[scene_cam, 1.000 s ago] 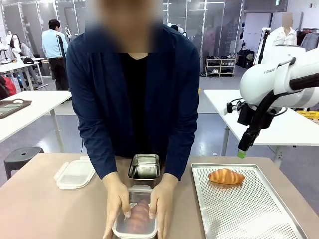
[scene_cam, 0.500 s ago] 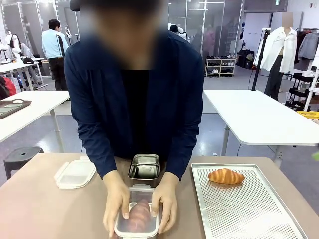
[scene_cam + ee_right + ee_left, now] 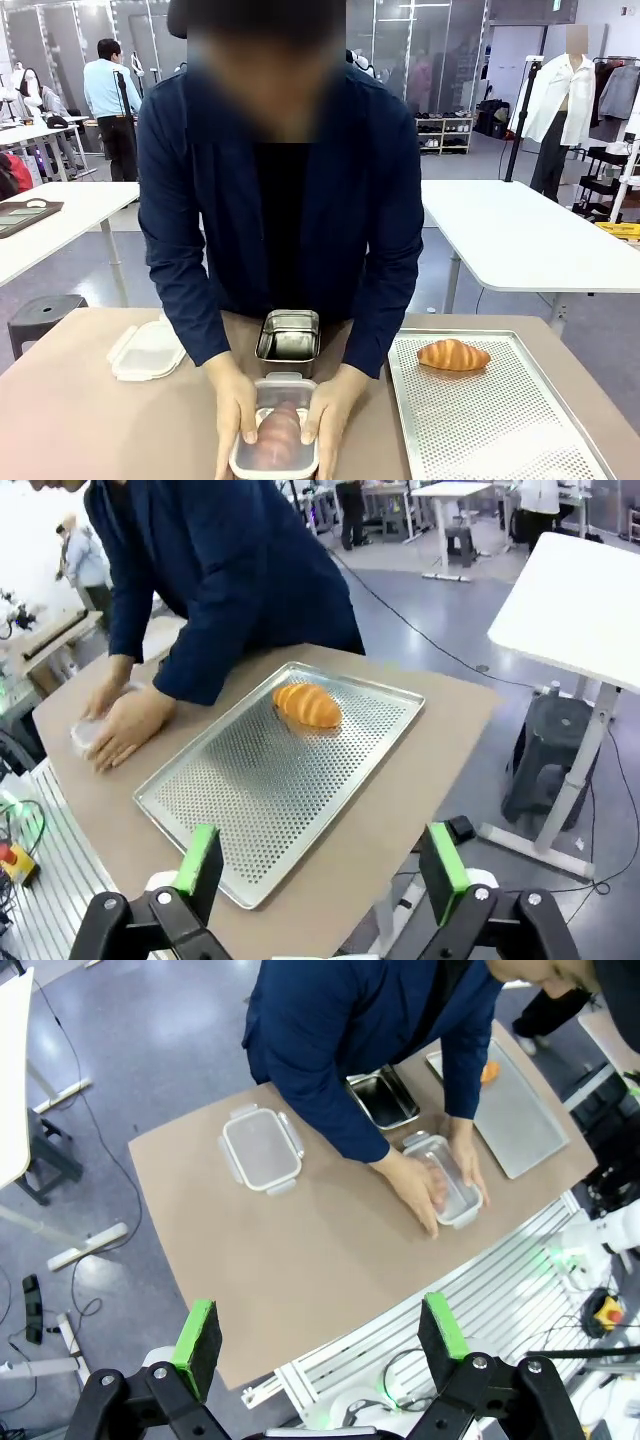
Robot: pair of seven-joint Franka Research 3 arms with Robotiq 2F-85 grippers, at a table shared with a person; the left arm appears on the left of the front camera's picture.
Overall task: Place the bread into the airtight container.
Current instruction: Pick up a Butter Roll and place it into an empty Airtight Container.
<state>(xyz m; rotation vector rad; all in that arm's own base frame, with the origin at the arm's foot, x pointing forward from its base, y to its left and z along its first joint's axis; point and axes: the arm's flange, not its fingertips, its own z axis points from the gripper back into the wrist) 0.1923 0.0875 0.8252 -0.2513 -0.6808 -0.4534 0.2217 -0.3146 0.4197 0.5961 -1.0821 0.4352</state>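
Observation:
A person's two hands clasp a clear airtight container at the table's near edge, and a reddish-brown bread lies inside it. A golden croissant rests at the far end of the perforated metal tray on the right. My left gripper hangs open high above the table, looking down on the container and the hands. My right gripper is open beyond the table's corner, well back from the tray and its croissant. Neither gripper has anything between its fingers.
An empty steel tin stands just behind the container. A loose clear lid lies at the table's left. The person's torso and arms lean over the table's middle. Bare brown tabletop lies at the near left.
My right arm, hanging over the tray's right side a second ago, has withdrawn from the front view. The person has leaned further in, hands still on the container.

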